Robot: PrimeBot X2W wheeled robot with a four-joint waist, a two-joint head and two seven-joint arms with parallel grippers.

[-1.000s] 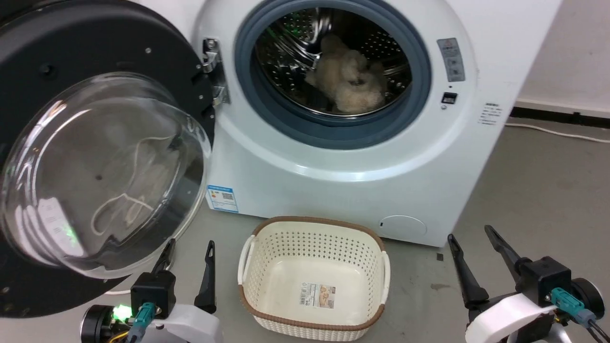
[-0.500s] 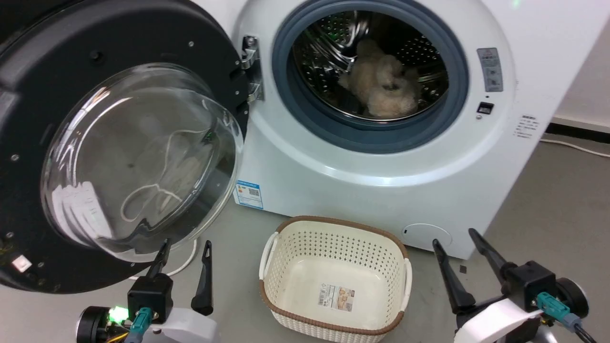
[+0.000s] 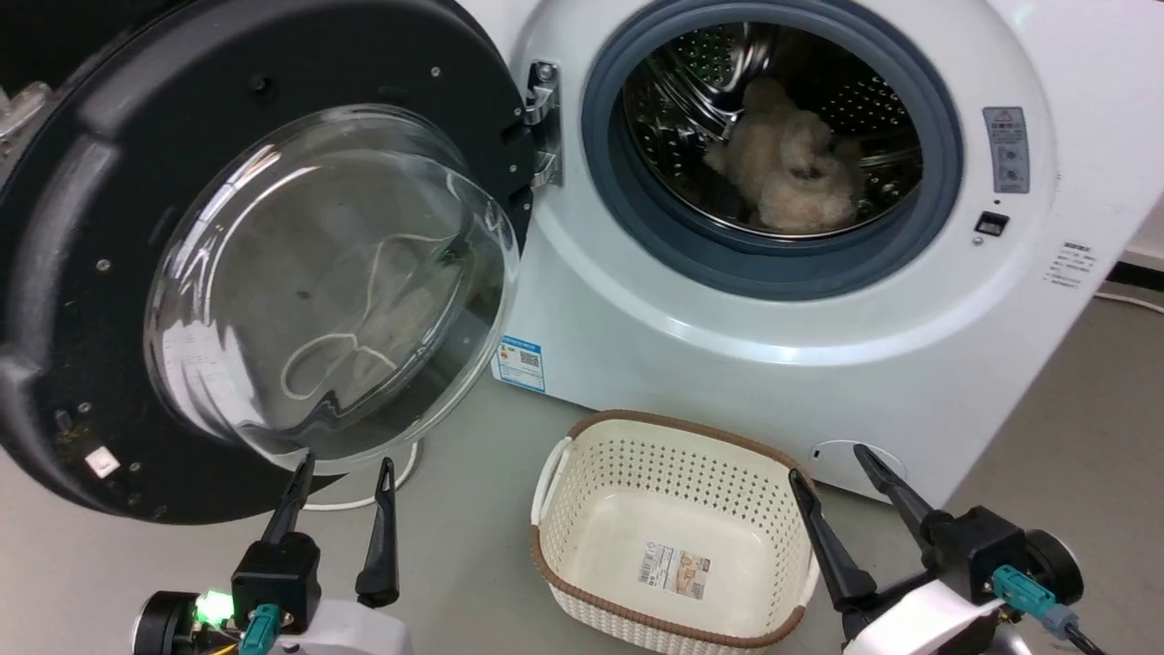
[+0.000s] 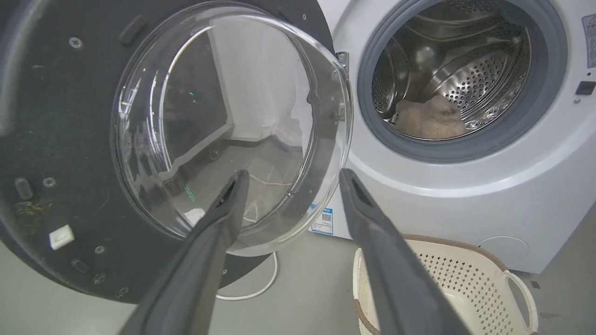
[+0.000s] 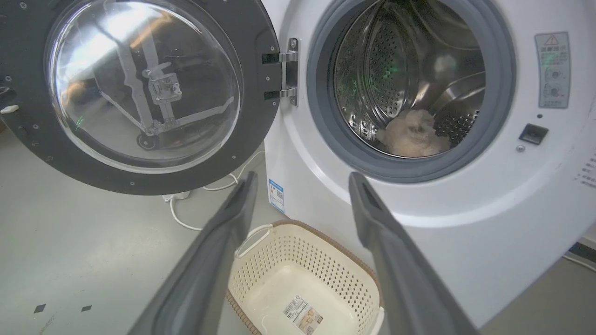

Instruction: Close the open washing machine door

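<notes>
The washing machine door [image 3: 109, 182] stands wide open at the left, its black rim around a bulging glass bowl [image 3: 327, 282]; it hangs from a steel hinge [image 3: 544, 123]. The white washing machine [image 3: 691, 364] shows its grey gasket and steel drum, with a beige fluffy item [image 3: 787, 168] inside. My left gripper [image 3: 344, 473] is open, just below the glass bowl's lower edge, apart from it. My right gripper [image 3: 827, 462] is open at the lower right, in front of the round flap. From the left wrist the door [image 4: 60, 139] looms close; from the right wrist the door [image 5: 251, 28] is farther off.
An empty cream basket [image 3: 673, 537] with a brown rim sits on the grey floor before the machine, between my grippers. A white cable [image 3: 364, 498] lies on the floor under the door. A blue label [image 3: 520, 362] marks the machine's lower front.
The camera has turned left, so the machine, door and basket sit further right in the head view. Both grippers stay open; the right one now overlaps the basket's edge.
</notes>
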